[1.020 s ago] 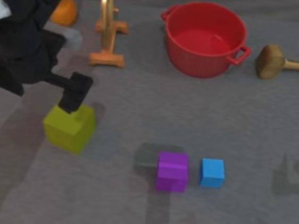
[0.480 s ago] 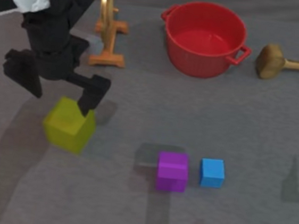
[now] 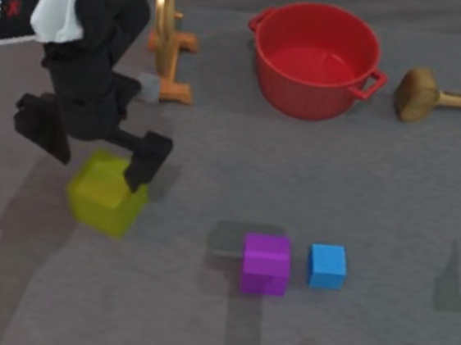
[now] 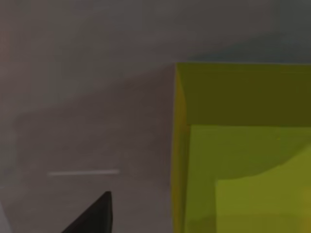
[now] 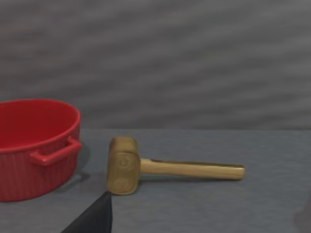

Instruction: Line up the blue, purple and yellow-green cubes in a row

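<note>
The yellow-green cube (image 3: 102,199) sits on the grey table at the left and fills much of the left wrist view (image 4: 243,170). My left gripper (image 3: 97,168) hangs open right over it, its dark fingers still above the cube. Only one finger (image 4: 95,216) shows in the left wrist view, apart from the cube's side. The purple cube (image 3: 266,264) and the blue cube (image 3: 327,266) stand side by side near the front middle, a small gap between them. My right gripper is outside the top view; one of its fingers (image 5: 95,218) shows with nothing held.
At the back stand a red pot (image 3: 317,58) and a wooden mallet (image 3: 424,94), both also in the right wrist view, pot (image 5: 29,145) and mallet (image 5: 124,165). An orange wooden stand (image 3: 168,42) rises just behind the left arm.
My left arm has swung right and come down, so its open fingers are now just above the yellow-green cube. No cube has moved.
</note>
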Controlling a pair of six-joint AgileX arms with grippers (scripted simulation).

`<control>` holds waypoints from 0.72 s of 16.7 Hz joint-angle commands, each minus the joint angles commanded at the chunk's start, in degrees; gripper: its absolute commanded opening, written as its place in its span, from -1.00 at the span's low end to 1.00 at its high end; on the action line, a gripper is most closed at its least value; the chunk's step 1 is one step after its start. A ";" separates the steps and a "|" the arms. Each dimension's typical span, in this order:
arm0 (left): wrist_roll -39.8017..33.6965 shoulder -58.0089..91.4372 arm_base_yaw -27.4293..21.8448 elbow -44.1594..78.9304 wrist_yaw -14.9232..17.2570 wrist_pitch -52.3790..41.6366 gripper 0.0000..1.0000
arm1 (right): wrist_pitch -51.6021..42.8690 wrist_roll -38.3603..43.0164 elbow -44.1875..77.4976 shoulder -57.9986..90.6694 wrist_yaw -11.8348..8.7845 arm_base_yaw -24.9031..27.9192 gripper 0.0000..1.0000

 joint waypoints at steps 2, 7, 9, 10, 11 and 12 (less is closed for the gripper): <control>0.01 1.81 0.01 -2.92 0.01 5.03 1.00 | 0.00 0.00 0.00 0.00 0.00 0.00 1.00; 0.05 4.62 -0.01 -7.24 0.04 11.89 1.00 | 0.00 0.00 0.00 0.00 0.00 0.00 1.00; 0.05 4.62 -0.01 -7.24 0.04 11.89 1.00 | 0.00 0.00 0.00 0.00 0.00 0.00 1.00; 0.05 4.62 -0.01 -7.24 0.04 11.89 1.00 | 0.00 0.00 0.00 0.00 0.00 0.00 1.00; 0.05 4.62 -0.01 -7.24 0.04 11.89 0.85 | 0.00 0.00 0.00 0.00 0.00 0.00 1.00; 0.05 4.62 -0.01 -7.24 0.04 11.89 0.70 | 0.00 0.00 0.00 0.00 0.00 0.00 1.00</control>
